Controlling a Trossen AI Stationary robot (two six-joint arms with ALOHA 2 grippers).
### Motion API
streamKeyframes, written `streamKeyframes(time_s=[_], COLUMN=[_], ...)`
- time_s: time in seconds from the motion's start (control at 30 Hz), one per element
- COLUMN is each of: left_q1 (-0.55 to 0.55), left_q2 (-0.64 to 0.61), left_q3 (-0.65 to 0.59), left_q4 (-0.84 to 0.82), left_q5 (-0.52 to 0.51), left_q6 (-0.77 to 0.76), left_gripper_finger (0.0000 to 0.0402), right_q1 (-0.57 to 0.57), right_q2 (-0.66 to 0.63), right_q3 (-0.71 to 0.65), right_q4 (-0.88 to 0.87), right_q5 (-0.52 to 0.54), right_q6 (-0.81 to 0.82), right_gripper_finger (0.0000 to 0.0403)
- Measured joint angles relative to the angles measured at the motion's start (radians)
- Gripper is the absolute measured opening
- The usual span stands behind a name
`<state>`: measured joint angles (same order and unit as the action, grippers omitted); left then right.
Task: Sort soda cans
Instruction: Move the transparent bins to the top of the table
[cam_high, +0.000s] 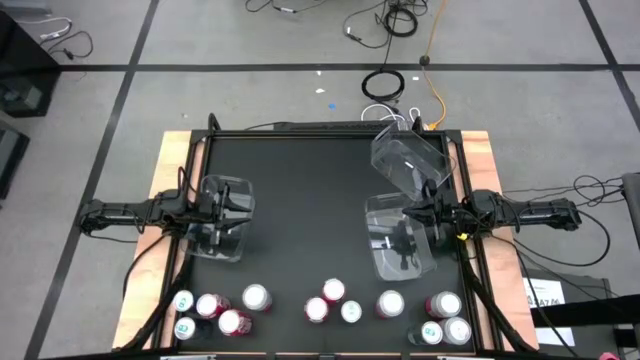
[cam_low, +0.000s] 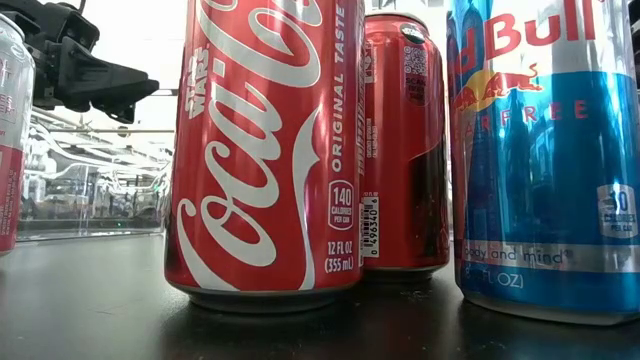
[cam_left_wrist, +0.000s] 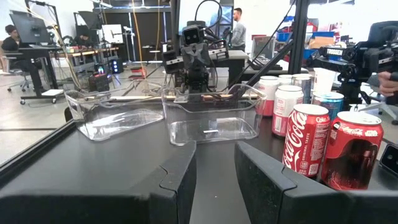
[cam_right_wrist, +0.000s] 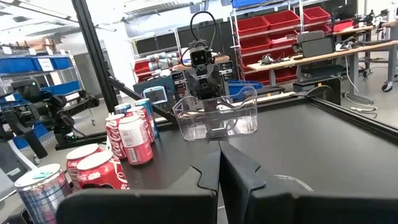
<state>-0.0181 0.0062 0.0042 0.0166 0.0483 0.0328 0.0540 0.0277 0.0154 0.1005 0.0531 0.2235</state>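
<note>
Several soda cans stand upright on their bases in a loose row (cam_high: 316, 310) along the black table's near edge: red ones (cam_low: 265, 150), a blue one (cam_low: 545, 150) and pink ones (cam_high: 235, 322). My left gripper (cam_high: 232, 205) (cam_left_wrist: 214, 180) points level at the table's left side, open with nothing between its fingers, above a clear bin (cam_high: 222, 230). My right gripper (cam_high: 408, 215) (cam_right_wrist: 219, 168) points level at the right side, shut and holding nothing. Cans show beside each wrist view's fingers (cam_left_wrist: 305, 143) (cam_right_wrist: 130, 137).
Three clear plastic bins are on the table: one under the left gripper, one in front of the right gripper (cam_high: 400, 250), and one tilted at the far right (cam_high: 407, 160). Bare black tabletop (cam_high: 310, 190) lies between the arms. A metal frame (cam_high: 300, 128) rims the table.
</note>
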Motion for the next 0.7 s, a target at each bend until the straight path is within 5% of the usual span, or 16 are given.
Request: streamKeyframes(time_s=[0.23,0.43,0.7], left_q1=[0.0,0.0,0.0], left_q2=[0.0,0.0,0.0], left_q3=[0.0,0.0,0.0], left_q4=[0.0,0.0,0.0], left_q5=[0.0,0.0,0.0], left_q6=[0.0,0.0,0.0], left_gripper_finger=[0.0121,0.0121,0.0121], right_q1=[-0.001,0.0,0.0], right_q2=[0.0,0.038,0.371], right_q3=[0.0,0.053,0.317], right_q4=[0.001,0.004,-0.063], right_q5=[0.023,0.264,0.473], right_q6=[-0.026,0.004,-0.041], right_gripper_finger=[0.0,0.0,0.0])
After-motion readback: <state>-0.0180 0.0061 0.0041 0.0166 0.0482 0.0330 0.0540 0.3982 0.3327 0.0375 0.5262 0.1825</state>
